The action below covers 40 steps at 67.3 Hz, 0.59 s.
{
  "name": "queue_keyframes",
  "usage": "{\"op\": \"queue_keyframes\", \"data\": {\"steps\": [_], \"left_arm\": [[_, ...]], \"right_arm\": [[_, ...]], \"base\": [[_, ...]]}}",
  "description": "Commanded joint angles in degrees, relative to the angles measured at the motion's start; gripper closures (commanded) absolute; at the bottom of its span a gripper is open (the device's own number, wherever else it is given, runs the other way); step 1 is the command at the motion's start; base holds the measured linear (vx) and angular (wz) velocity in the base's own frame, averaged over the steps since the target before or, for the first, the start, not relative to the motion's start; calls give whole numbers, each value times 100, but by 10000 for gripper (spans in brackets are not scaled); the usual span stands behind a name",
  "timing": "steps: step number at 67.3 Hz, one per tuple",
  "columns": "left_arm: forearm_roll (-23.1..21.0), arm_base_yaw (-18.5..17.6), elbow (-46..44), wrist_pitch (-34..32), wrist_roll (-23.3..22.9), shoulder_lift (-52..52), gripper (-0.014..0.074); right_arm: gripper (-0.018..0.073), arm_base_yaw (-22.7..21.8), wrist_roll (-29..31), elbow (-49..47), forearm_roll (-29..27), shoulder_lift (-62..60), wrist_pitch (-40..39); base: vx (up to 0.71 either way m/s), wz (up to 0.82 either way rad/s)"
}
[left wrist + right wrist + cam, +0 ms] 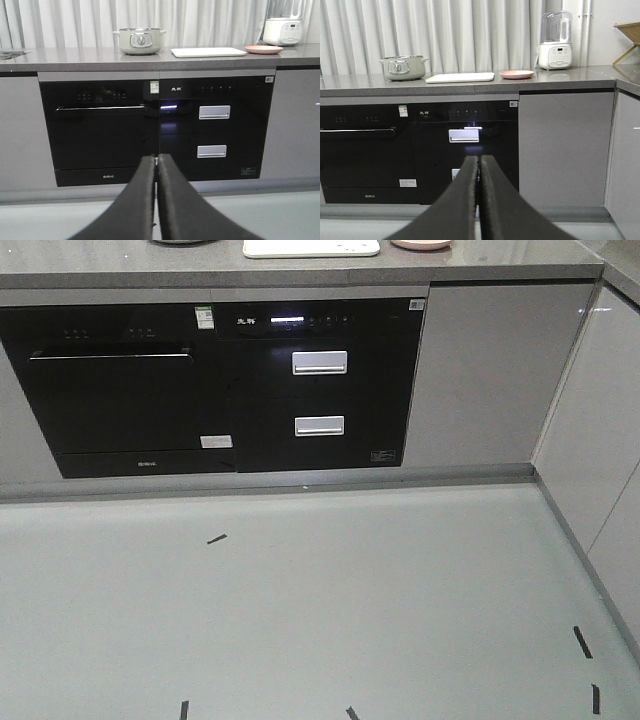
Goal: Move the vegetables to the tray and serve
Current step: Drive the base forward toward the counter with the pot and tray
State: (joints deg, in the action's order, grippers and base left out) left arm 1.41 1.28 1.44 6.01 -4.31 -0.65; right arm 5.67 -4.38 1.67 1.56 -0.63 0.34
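Left gripper (156, 160) and right gripper (479, 159) are both pinched closed, empty. Open floor (320, 600) stretches to the counter (100, 60); the tray (208, 52) lies near its front edge.

Kitchen: grey counter (470, 85), built-in black oven (100, 130), pot (139, 41), blender (555, 42), curtains (435, 30).

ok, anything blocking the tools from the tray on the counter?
Nothing visible. Left tool and right tool, both shut, face the cabinets across open floor. Tray lies near the counter's front edge, pot and pink plate on either side, apart.
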Motion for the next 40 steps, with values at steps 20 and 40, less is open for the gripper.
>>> {"op": "queue_keyframes", "data": {"steps": [20, 40], "left_arm": [[-53, -43, 143, -446, -44, -77, 603], [-53, -43, 143, -446, -44, -77, 603]], "right_arm": [[564, 1, 4, 42, 43, -25, -426], [564, 1, 4, 42, 43, -25, -426]], "base": [[21, 0], [23, -5]]}}
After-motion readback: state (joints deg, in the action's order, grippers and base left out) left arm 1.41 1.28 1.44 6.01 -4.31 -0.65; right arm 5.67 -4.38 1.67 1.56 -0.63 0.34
